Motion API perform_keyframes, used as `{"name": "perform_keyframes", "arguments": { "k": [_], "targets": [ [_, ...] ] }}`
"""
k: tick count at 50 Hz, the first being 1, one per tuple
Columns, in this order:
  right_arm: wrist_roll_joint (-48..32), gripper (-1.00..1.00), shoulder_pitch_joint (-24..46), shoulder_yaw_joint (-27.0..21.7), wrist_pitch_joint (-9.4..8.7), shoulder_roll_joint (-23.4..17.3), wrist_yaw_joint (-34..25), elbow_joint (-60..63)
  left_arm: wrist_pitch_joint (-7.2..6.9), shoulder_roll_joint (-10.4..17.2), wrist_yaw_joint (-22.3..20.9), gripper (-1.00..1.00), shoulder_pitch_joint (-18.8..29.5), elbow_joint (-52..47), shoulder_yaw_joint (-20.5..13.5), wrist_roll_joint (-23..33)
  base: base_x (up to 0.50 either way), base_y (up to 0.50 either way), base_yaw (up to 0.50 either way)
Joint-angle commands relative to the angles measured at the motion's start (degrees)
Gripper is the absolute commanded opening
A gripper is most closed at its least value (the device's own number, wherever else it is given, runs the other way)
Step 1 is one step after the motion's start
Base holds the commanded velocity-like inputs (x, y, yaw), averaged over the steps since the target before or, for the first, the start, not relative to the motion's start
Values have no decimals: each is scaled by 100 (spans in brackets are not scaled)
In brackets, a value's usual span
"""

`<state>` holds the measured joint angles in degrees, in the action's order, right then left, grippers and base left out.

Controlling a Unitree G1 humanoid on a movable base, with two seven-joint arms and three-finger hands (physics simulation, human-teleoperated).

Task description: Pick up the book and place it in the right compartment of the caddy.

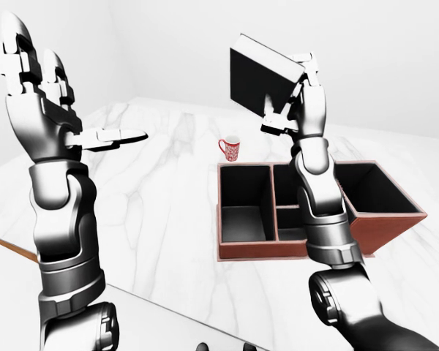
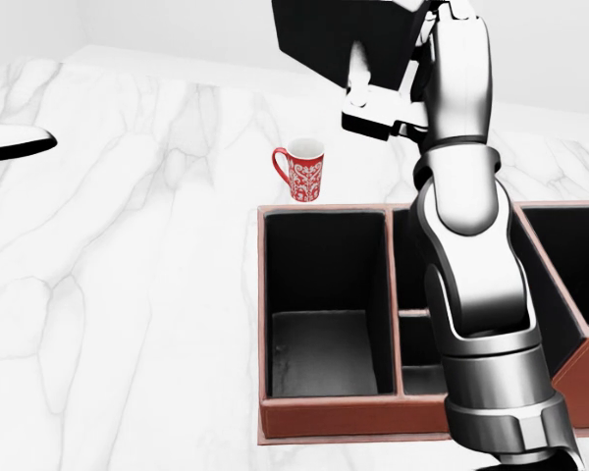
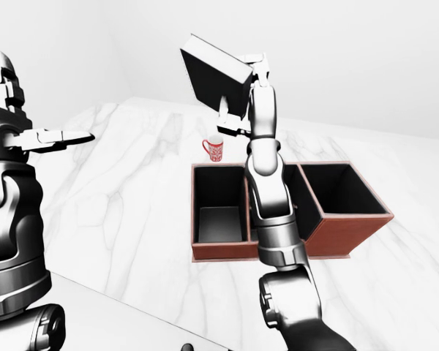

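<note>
Right hand (image 1: pixel 296 95) grips book (image 1: pixel 260 77) aloft, upper centre; carry underway; next, move rightward over caddy (image 1: pixel 384 227) right compartment (image 1: pixel 369 186).

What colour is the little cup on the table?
The cup is red with a white swirly pattern, seen best in the head view.

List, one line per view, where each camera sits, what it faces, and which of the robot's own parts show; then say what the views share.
Left-eye view: on the head, facing the marble table; both arms show, the left hand open, the right hand holding the book above the caddy.
Right-eye view: its pair, same scene shifted.
Head view: tilted lower, onto the caddy and mug; mostly the right arm.
All share caddy, mug, book.
</note>
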<state>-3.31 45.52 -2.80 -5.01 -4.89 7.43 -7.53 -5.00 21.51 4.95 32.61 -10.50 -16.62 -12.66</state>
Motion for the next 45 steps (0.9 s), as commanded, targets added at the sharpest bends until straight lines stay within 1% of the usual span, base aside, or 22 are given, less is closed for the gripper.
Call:
{"name": "perform_keyframes", "arguments": {
  "k": [1, 4, 5, 6, 8, 11, 17, 20, 21, 24, 25, 26, 28, 30, 39, 43, 45],
  "targets": [
    [461, -100, 337, -270, 1, -393, 170, 5, 0, -5, -20, 100, -60, -49, -13, 3, 0, 0, 0],
    [516, -100, 407, -346, 1, -533, 171, -18, 0, -16, -51, 100, -91, -46, -1, 27, 0, 0, 0],
    [504, -100, 252, -337, 1, -513, 179, -138, 0, -30, -55, 100, -108, -39, 3, 40, 0, 0, 0],
    [555, -100, 448, -413, 1, -646, 153, -50, 0, -36, -60, 100, -117, -41, 1, 45, 0, 0, 0],
    [593, -100, 496, -469, 1, -742, 157, -59, 0, -39, -64, 100, -123, -45, -1, 54, 0, 0, 0],
    [655, -100, 506, -521, 1, -871, 155, -18, 0, -2, -59, 100, -73, -128, -22, 29, 0, 0, 0],
    [753, -100, 500, -646, 1, -1127, 115, 75, 0, -22, -56, 100, -103, -206, -14, 43, 0, 0, 0],
    [837, -100, 508, -800, 1, -1347, 75, -5, 0, -47, -83, 100, -147, -141, -1, 87, 0, 0, 0],
    [842, -100, 312, -821, 1, -1327, 92, -125, 0, -46, -84, 100, -142, -143, -2, 94, 0, 0, 0],
    [943, -100, 469, -882, 1, -1536, 76, -84, 0, -55, -89, 100, -140, -130, 4, 110, 0, 0, 0],
    [960, -100, 459, -895, 1, -1572, 72, -91, 0, -60, -90, 100, -144, -130, 7, 116, 0, 0, 0],
    [957, -100, 280, -917, 1, -1559, 64, -155, 0, -38, -86, 100, -106, -152, -3, 107, 0, 0, 0],
    [1011, -100, 454, -944, 1, -1688, 55, -102, 0, -13, -75, 100, -66, -185, -19, 88, 0, 0, 0],
    [1038, -100, 473, -980, 1, -1782, 43, -43, 0, -8, -83, 100, -79, -169, -21, 92, 0, 0, 0],
    [1084, -100, 357, -1108, 1, -2024, -38, 155, 0, -15, -91, 100, -114, -166, -27, 93, 0, 0, 0],
    [1147, -100, 264, -1274, 1, -2249, -93, 224, 0, -5, -89, 100, -123, -170, -43, 86, 0, 0, 0],
    [1184, -100, 108, -1389, 1, -2385, -123, 221, 0, 10, -88, 100, -120, -183, -51, 84, 0, 0, 0]
  ]
}}
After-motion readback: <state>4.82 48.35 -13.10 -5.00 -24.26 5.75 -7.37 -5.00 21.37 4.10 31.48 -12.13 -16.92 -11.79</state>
